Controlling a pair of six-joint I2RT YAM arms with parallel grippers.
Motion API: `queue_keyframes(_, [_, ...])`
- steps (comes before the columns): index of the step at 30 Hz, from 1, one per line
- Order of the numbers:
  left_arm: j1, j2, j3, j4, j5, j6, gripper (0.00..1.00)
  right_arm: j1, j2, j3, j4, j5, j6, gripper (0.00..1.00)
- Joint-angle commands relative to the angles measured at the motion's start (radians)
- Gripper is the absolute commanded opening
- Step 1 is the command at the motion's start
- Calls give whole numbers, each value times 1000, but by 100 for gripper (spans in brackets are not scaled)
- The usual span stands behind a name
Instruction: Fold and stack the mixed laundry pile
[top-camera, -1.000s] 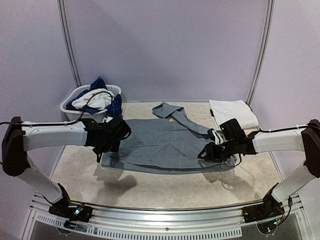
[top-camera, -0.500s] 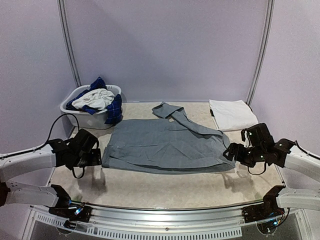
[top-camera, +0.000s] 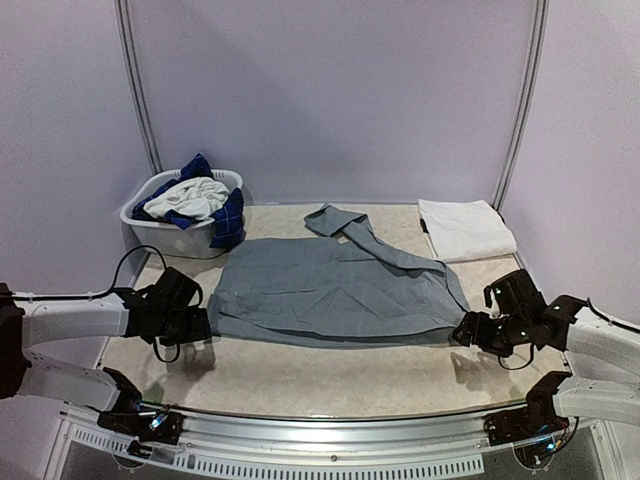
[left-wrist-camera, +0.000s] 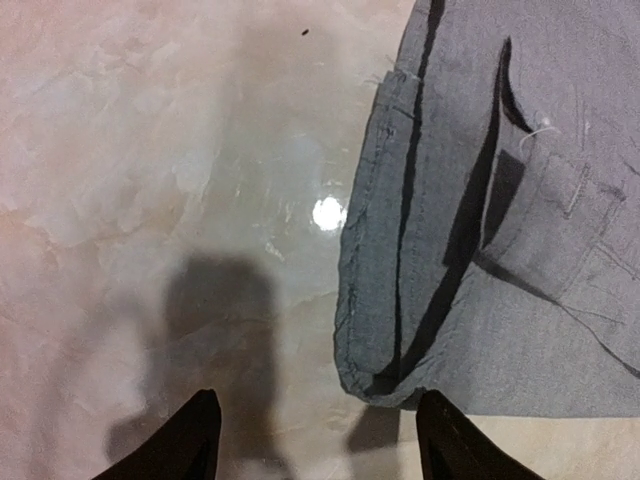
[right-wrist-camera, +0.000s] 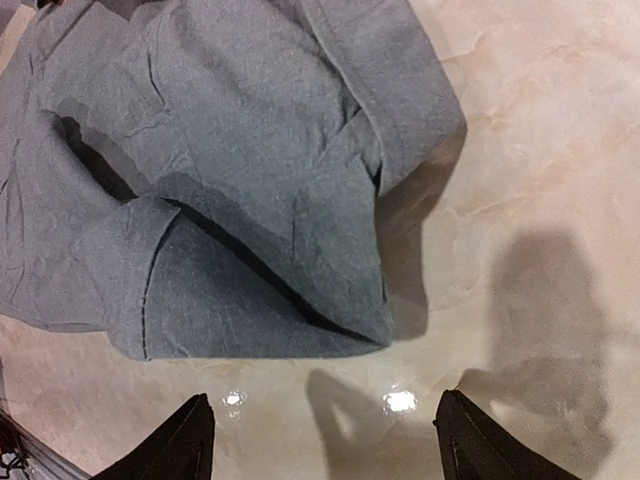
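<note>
A white plastic basket (top-camera: 160, 238) sits at the far left corner of the counter (top-camera: 330, 370). It is heaped with clothes. A white piece (top-camera: 195, 198) lies on top, and a blue plaid piece (top-camera: 230, 215) hangs over the rim on the right side. Some dark blue cloth pokes up at the back. What lies deeper in the basket is hidden.

The grey T-shirt (top-camera: 330, 285) lies spread out in the middle of the counter, outside the basket. One sleeve sticks out toward the back. Its near edge is doubled over at both ends. A folded white cloth (top-camera: 465, 228) lies by itself at the far right corner.

The left fingers (left-wrist-camera: 192, 442) stand wide apart with nothing in them. The shirt's near left corner lies just ahead of the gap between them. The right fingers (right-wrist-camera: 470, 440) are wide too, over bare counter just beside the shirt's near right corner, and they hold nothing. In both wrist views only the dark tips show, and the rest is cut off at the bottom.
</note>
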Motion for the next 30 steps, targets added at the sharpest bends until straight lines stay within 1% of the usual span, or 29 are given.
queue_keyframes(1, [15, 5, -12, 52, 13, 5, 68, -2, 131, -11, 151, -57, -44, 76])
queue_keyframes(5, [16, 19, -19, 67, 18, 5, 68, -1, 228, 22, 208, -21, -61, 74])
queue_keyframes(10, [17, 34, -29, 92, 16, -3, 68, -18, 282, 57, 215, 82, -71, 64])
queue_keyframes(14, [17, 47, -28, 113, -2, -4, 67, -35, 307, 69, 256, 85, -80, 58])
queue_keyframes(17, [18, 58, -32, 151, -3, -8, 65, -36, 354, 88, 278, 70, -93, 55])
queue_keyframes(19, [18, 63, -46, 208, 21, -6, 64, -36, 384, 94, 295, 48, -103, 49])
queue_keyframes(22, [17, 102, -34, 265, 71, 4, 58, -37, 410, 99, 310, 33, -109, 40])
queue_keyframes(24, [17, 139, -25, 304, 112, 9, 53, -37, 418, 100, 316, 32, -110, 34])
queue_keyframes(26, [17, 177, -14, 328, 139, 11, 46, -36, 420, 103, 316, 34, -110, 26])
queue_keyframes(27, [17, 198, -9, 338, 147, 8, 40, -37, 420, 105, 314, 36, -110, 21])
queue_keyframes(28, [17, 225, -5, 346, 152, 8, 32, -36, 419, 107, 310, 35, -108, 17])
queue_keyframes(29, [17, 247, 4, 348, 159, 8, 19, -37, 418, 110, 306, 35, -108, 13])
queue_keyframes(30, [17, 269, 15, 349, 169, 11, 3, -36, 417, 112, 298, 34, -108, 10])
